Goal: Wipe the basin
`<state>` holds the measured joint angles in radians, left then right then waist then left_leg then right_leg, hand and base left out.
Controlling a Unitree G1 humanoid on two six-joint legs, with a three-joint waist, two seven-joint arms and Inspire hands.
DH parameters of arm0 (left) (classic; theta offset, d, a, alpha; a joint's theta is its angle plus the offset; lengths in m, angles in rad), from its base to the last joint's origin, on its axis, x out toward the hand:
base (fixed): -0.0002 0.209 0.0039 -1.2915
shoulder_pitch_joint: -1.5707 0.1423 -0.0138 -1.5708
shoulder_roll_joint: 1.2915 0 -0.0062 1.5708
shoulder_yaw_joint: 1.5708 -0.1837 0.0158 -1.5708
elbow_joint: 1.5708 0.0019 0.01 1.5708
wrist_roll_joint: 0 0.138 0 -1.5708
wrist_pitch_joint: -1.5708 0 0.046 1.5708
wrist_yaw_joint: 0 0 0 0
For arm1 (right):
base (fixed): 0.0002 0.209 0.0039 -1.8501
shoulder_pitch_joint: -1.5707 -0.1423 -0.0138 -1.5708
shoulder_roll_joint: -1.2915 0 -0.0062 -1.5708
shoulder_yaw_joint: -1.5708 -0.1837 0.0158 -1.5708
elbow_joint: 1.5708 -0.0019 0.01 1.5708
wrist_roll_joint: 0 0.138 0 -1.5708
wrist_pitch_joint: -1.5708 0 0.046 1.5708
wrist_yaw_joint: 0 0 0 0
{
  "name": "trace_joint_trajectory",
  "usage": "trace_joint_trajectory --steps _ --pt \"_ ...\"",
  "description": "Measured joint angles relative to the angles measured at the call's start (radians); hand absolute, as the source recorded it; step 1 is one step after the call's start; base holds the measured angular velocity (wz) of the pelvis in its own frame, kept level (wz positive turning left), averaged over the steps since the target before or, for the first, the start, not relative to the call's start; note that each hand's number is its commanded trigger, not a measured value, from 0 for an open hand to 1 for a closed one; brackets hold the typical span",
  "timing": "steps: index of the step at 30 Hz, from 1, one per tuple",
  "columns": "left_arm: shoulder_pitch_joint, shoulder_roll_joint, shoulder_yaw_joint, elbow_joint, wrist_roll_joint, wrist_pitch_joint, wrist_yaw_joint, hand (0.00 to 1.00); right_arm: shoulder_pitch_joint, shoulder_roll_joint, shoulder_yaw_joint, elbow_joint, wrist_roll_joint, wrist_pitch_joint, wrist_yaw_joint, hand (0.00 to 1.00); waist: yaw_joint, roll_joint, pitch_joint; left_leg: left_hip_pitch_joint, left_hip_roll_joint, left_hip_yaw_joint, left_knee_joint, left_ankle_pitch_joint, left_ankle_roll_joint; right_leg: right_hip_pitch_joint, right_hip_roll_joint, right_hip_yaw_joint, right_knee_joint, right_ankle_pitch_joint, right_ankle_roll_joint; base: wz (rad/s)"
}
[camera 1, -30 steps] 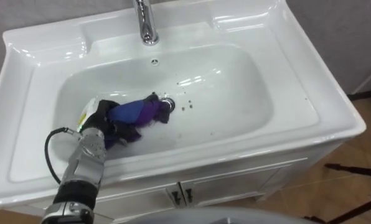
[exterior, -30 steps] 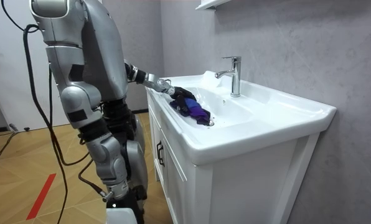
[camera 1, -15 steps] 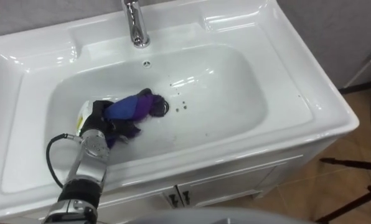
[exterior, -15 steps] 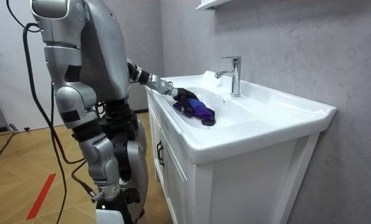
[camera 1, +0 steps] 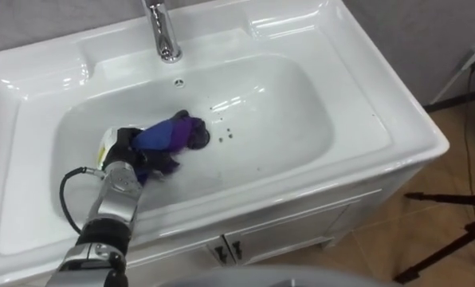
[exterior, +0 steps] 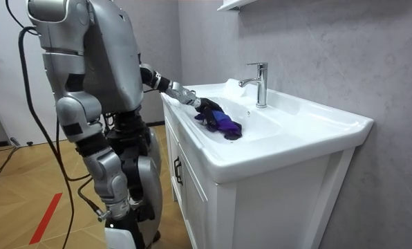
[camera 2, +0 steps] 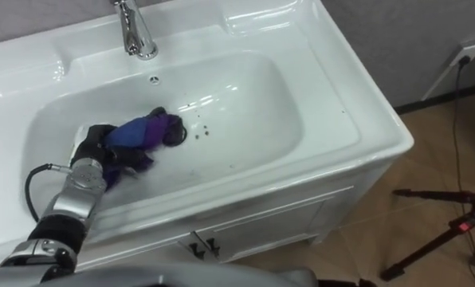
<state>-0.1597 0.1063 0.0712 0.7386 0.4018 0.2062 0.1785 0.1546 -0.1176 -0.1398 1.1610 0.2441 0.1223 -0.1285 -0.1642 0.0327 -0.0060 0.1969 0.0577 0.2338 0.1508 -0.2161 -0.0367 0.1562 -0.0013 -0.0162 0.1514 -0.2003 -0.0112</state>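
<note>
Left eye view: reaching over the front rim into the basin (camera 1: 305, 119) with the left hand (camera 1: 124, 149), fingers clutching a bunched blue-purple cloth (camera 1: 172, 134), pressing it onto the bowl's floor, seemingly for scrubbing toward the dark specks (camera 1: 226, 133) just beside it.

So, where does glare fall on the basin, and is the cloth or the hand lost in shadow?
Left eye view: white glare streaks on the basin floor right of the cloth, more on the faucet; cloth and the left hand gripping it are lit evenly. Room view: the cloth stands out clearly, no glare over it.
</note>
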Motion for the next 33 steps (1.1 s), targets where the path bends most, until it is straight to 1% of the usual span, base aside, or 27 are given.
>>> trace_joint_trajectory --steps 1,2,4,5,6,7,8,10,13,17,18,20,22,25,27,28,30,33 --pt "0.0 0.001 -0.012 -0.01 -0.013 0.011 0.001 1.0 0.002 0.0 0.0 0.001 -0.002 0.0 0.0 0.0 -0.013 -0.001 0.002 -0.001 0.0 0.001 0.0 0.0 0.0 0.0 0.0 0.0 0.0 0.001 0.0 0.0" --pt "0.0 0.003 -0.018 -0.014 -0.02 0.016 0.001 1.0 0.002 0.0 0.0 0.001 -0.003 0.0 0.0 0.0 -0.022 -0.001 0.0022 -0.002 -0.001 0.001 0.0 0.0 0.0 0.0 -0.001 -0.001 0.0 0.001 0.0 0.0" --pt "-0.002 0.007 -0.044 -0.021 -0.019 0.023 -0.003 1.0 -0.001 -0.002 0.0 0.002 -0.01 0.0 0.0 0.0 -0.039 0.006 0.0045 -0.006 -0.001 0.007 0.0 0.0 0.0 -0.011 0.001 0.014 0.001 0.002 0.001 -0.13" --pt "-0.005 0.007 -0.045 -0.021 -0.018 0.023 -0.006 1.0 -0.003 -0.003 0.0 0.003 -0.011 0.0 0.0 0.0 -0.047 0.01 0.0038 -0.009 0.0 0.007 0.001 0.0 0.0 -0.014 0.001 0.014 0.002 0.004 0.001 -0.13" --pt "-0.022 0.007 -0.057 -0.021 -0.018 0.03 -0.018 1.0 -0.007 -0.003 0.0 0.006 -0.014 0.0 0.0 0.0 -0.062 0.017 0.0073 -0.012 0.0 0.007 0.0 0.0 0.0 -0.017 0.0 0.014 0.002 0.005 0.002 -0.03" --pt "-0.041 0.006 -0.066 -0.021 -0.018 0.03 -0.032 1.0 -0.011 -0.003 0.0 0.012 -0.017 0.0 0.001 0.0 -0.072 0.019 0.0117 -0.016 0.0 0.007 0.0 0.0 0.0 -0.022 0.001 0.015 0.002 0.006 0.001 0.0" --pt "-0.051 0.006 -0.069 -0.021 -0.018 0.03 -0.04 1.0 -0.014 -0.003 0.0 0.014 -0.019 0.0 0.002 0.0 -0.077 0.02 0.0117 -0.019 0.0 0.009 0.0 0.0 0.0 -0.026 0.002 0.016 0.002 0.006 0.001 -0.1" --pt "-0.081 0.005 -0.097 -0.023 -0.018 0.032 -0.063 1.0 -0.016 -0.004 0.0 0.014 -0.019 0.0 0.003 0.0 -0.084 0.022 0.0123 -0.027 0.002 0.012 0.0 0.0 0.0 -0.039 0.004 0.029 0.001 0.008 0.001 -0.16" --pt "-0.098 0.005 -0.145 -0.067 -0.017 0.036 -0.08 1.0 -0.02 -0.004 0.0 0.016 -0.019 0.0 0.003 0.0 -0.1 0.025 0.0119 -0.03 0.001 0.012 -0.002 0.0 0.0 -0.05 0.006 0.041 0.003 0.01 0.002 -0.19" --pt "-0.123 0.006 -0.162 -0.081 0.006 0.036 -0.088 1.0 -0.042 -0.007 0.0 0.047 -0.017 -0.002 0.002 0.0 -0.121 0.029 0.0127 -0.028 0.004 0.011 -0.007 0.0 0.0 -0.051 0.008 0.047 0.005 0.016 0.0 -0.14" --pt "-0.13 0.008 -0.169 -0.085 0.015 0.036 -0.095 1.0 -0.043 -0.007 -0.001 0.051 -0.015 -0.003 0.0 0.0 -0.134 0.03 0.0125 -0.028 0.003 0.01 -0.008 0.0 0.0 -0.051 0.008 0.049 0.004 0.017 0.0 -0.04" --pt "-0.131 0.016 -0.177 -0.101 0.023 0.037 -0.114 1.0 -0.046 -0.007 -0.004 0.061 -0.015 -0.008 0.0 0.0 -0.147 0.031 0.013 -0.025 0.003 0.01 -0.008 0.0 0.0 -0.05 0.008 0.061 0.003 0.017 0.0 -0.07" --pt "-0.135 0.029 -0.193 -0.112 0.033 0.047 -0.134 1.0 -0.048 -0.009 -0.013 0.063 -0.021 -0.012 0.0 0.0 -0.166 0.04 0.0187 -0.019 0.001 0.009 -0.011 0.0 0.0 -0.046 0.006 0.069 0.003 0.017 0.001 -0.08" --pt "-0.144 0.033 -0.193 -0.112 0.044 0.061 -0.164 1.0 -0.056 -0.01 -0.026 0.085 -0.025 -0.011 0.0 0.0 -0.185 0.049 0.0197 -0.012 0.0 0.01 -0.021 0.0 0.0 -0.045 0.005 0.072 0.002 0.017 0.001 0.0" --pt "-0.152 0.035 -0.195 -0.113 0.045 0.067 -0.177 1.0 -0.057 -0.011 -0.03 0.094 -0.026 -0.011 0.001 0.0 -0.19 0.049 0.0197 -0.012 -0.001 0.009 -0.021 0.0 0.0 -0.045 0.006 0.072 0.002 0.017 0.001 0.0" --pt "-0.157 0.038 -0.202 -0.119 0.047 0.075 -0.19 1.0 -0.062 -0.013 -0.03 0.106 -0.03 -0.011 0.001 0.0 -0.194 0.05 0.0201 -0.012 -0.001 0.009 -0.021 0.0 0.0 -0.045 0.006 0.072 0.002 0.017 0.001 0.0" --pt "-0.165 0.045 -0.221 -0.133 0.057 0.077 -0.201 1.0 -0.072 -0.014 -0.03 0.127 -0.032 -0.011 0.001 0.0 -0.196 0.052 0.0211 -0.014 -0.002 0.01 -0.021 0.0 0.0 -0.046 0.005 0.072 0.002 0.017 0.001 0.02" --pt "-0.199 0.048 -0.246 -0.135 0.071 0.082 -0.216 1.0 -0.089 -0.016 -0.03 0.148 -0.031 -0.011 0.0 0.0 -0.202 0.055 0.0239 -0.013 -0.002 0.01 -0.022 0.0 0.0 -0.044 0.005 0.072 0.002 0.018 0.002 0.01"
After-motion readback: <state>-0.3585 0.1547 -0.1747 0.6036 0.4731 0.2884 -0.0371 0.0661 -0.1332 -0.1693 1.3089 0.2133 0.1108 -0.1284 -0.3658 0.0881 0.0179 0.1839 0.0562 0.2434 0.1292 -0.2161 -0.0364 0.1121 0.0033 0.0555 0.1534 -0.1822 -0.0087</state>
